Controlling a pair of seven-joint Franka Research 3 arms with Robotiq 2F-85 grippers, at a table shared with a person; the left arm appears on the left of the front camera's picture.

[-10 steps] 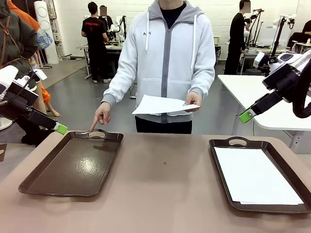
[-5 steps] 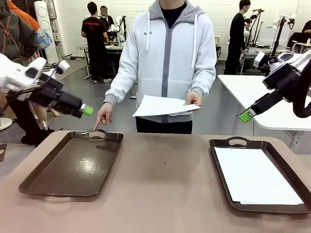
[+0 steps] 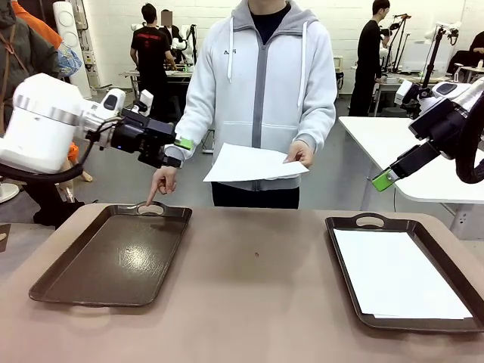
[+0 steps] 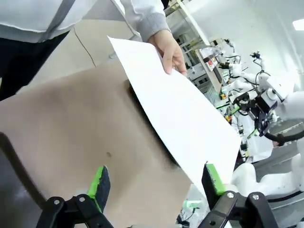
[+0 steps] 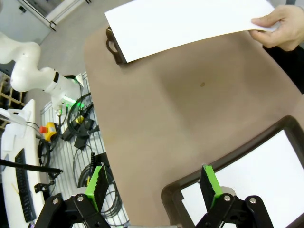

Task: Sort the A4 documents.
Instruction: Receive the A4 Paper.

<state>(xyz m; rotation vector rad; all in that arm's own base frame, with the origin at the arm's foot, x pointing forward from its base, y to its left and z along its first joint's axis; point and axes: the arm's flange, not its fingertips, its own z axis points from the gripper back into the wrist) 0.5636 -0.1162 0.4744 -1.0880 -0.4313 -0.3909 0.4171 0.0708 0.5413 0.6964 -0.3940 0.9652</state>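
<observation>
A4 sheet (image 3: 253, 163) hangs level in the person's hand (image 3: 300, 155) above the far edge of the worktop (image 3: 257, 287), while their other hand (image 3: 160, 181) points a finger at the handle of the bare left tray (image 3: 113, 257); more sheets (image 3: 397, 276) lie in the right tray (image 3: 363, 306). The step in hand looks like the handover: the left end effector (image 4: 154, 178) is raised near the pointing hand, jaws apart and empty, facing the sheet's free edge. Next it likely must close on that edge, then lay the sheet in the left tray, while the right end effector (image 5: 152, 183) waits spread and empty.
</observation>
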